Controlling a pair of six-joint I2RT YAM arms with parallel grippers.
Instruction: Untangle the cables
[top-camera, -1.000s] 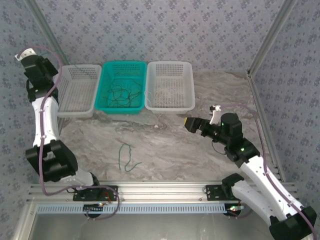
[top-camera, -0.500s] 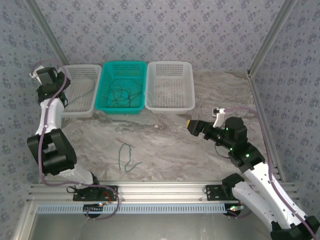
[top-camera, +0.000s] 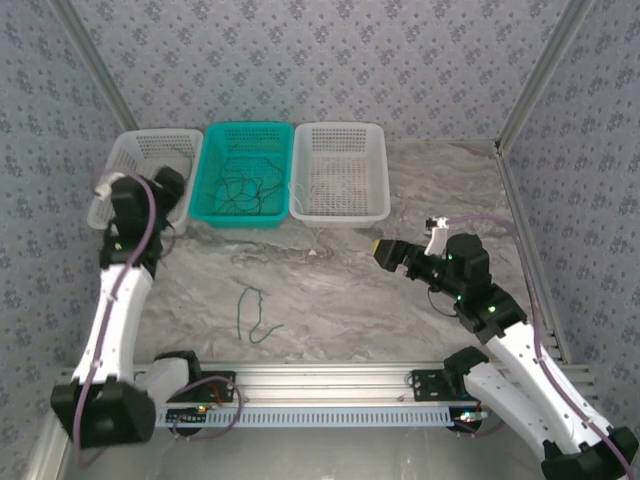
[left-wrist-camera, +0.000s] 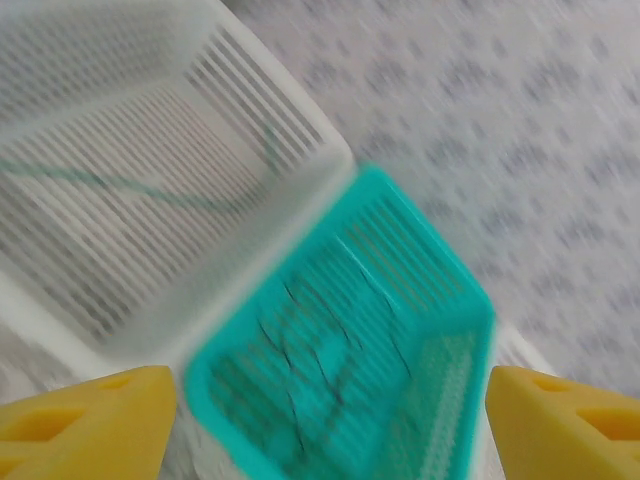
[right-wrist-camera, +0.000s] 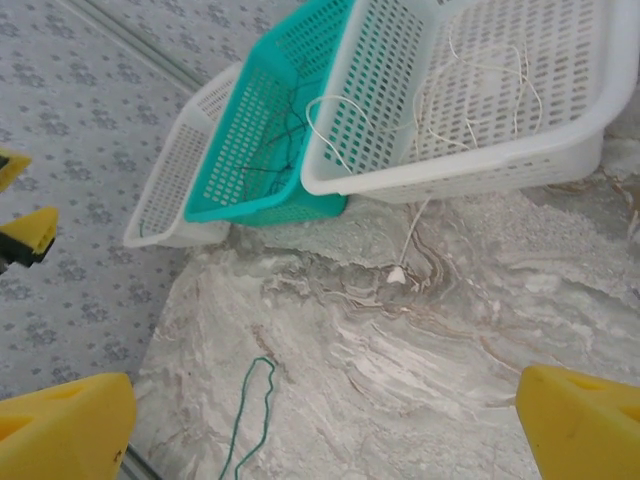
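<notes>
Left arm (top-camera: 120, 300) swung down off the wall. Nearest, 1 green cable (top-camera: 255, 315) lies on the table (top-camera: 340, 290). Right gripper (right-wrist-camera: 320, 420) gapes empty, and left gripper (left-wrist-camera: 325, 420) is spread wide by the teal basket (top-camera: 250, 127) holding the tangle (top-camera: 240, 190). Grabbing several strands at once could drag the basket.

My yellow fingertips (left-wrist-camera: 90, 415) stand wide apart. Between them is the teal basket (left-wrist-camera: 430, 245) with dark cables (left-wrist-camera: 300, 350). The white basket (left-wrist-camera: 230, 90) beside it holds, I think, one green cable (left-wrist-camera: 120, 185); the view is blurred.
</notes>
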